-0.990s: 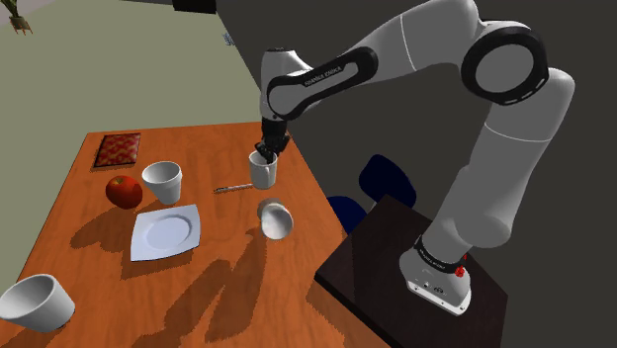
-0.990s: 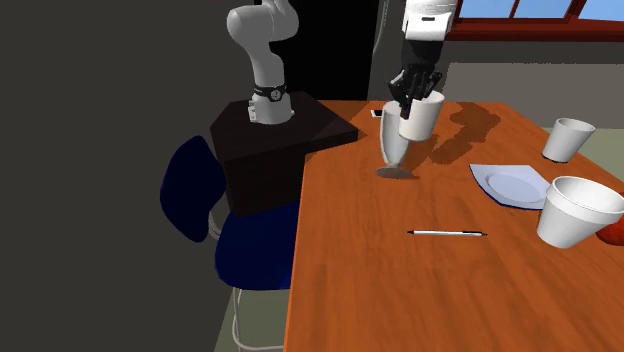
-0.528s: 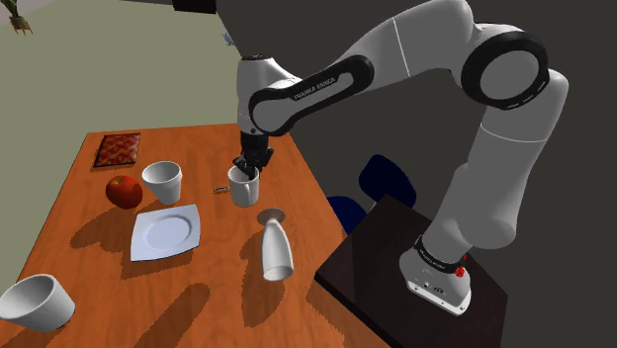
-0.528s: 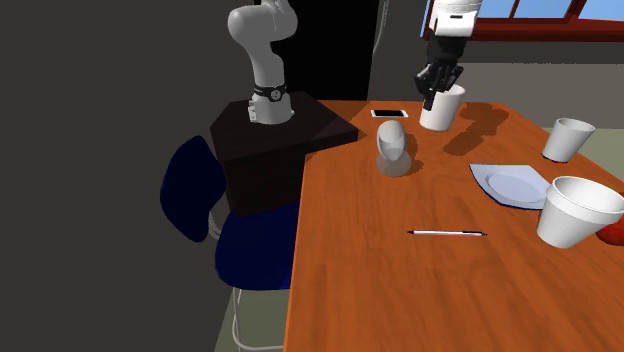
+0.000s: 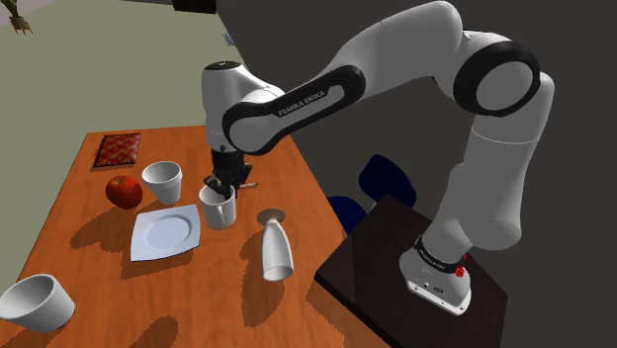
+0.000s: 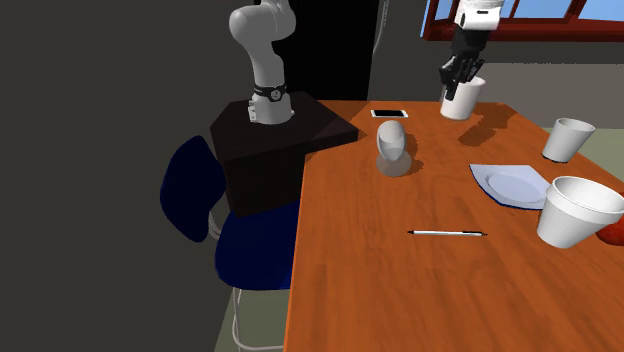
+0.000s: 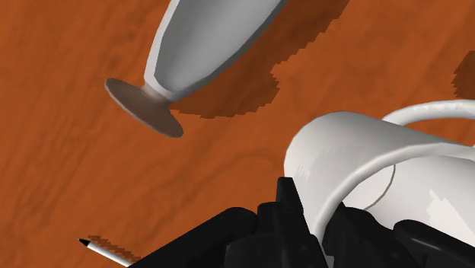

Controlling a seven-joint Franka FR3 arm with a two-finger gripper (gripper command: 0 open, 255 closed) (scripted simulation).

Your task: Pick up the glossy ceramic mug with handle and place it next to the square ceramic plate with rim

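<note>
A white mug (image 5: 219,209) hangs a little above the wooden table, with my gripper (image 5: 220,184) shut on its rim from above. In the shoulder view it is just off the right corner of the square white plate (image 5: 166,230). In the second exterior view the mug (image 6: 462,99) and gripper (image 6: 461,76) are up beyond the plate (image 6: 513,185). In the wrist view one finger is outside and one inside the mug (image 7: 358,152), where the gripper (image 7: 323,221) clasps its wall.
A grey vase (image 5: 276,253) lies on its side near the mug. A white cup (image 5: 161,181), a red apple (image 5: 124,191) and a patterned mat (image 5: 117,150) are beyond the plate. A larger cup (image 5: 35,302), a pen (image 6: 447,233) and a phone (image 6: 390,113) also lie on the table.
The arm has carried the mug towards the shoulder view's left, to beside the plate. The vase, standing tilted a second ago, has fallen and now lies still.
</note>
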